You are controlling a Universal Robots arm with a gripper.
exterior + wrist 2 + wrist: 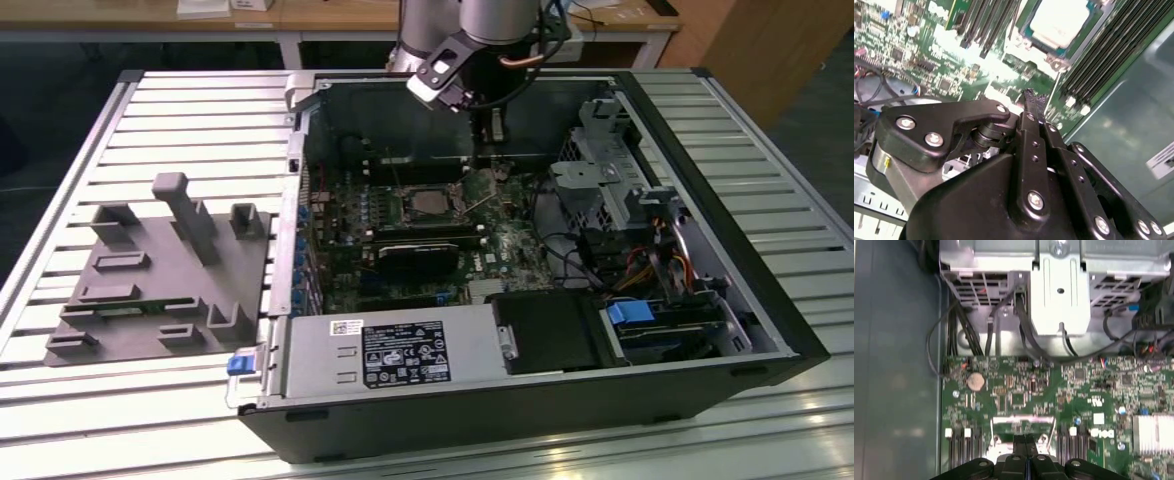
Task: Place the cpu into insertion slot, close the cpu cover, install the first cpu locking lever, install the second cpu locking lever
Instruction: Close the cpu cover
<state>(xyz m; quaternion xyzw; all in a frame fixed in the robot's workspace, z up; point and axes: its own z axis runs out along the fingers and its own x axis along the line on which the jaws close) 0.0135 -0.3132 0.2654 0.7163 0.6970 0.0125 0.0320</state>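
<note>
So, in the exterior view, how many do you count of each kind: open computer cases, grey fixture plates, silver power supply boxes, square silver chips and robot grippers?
black open computer case: 1
grey moulded fixture plate: 1
silver box-shaped power supply: 1
square silver-grey cpu: 1
black gripper: 1
Total: 5

- The case [534, 420] lay open on top, leaving free room above the green board [518, 255] and the socket [400, 205].
- The gripper [493, 150], fingers pressed together, hung low inside, between the socket and the drive cage.
- The drive cage [601, 170] and loose cables [581, 265] crowded the exterior view's right.
- The power supply [387, 355] and a black block [554, 330] walled the near side.
</note>
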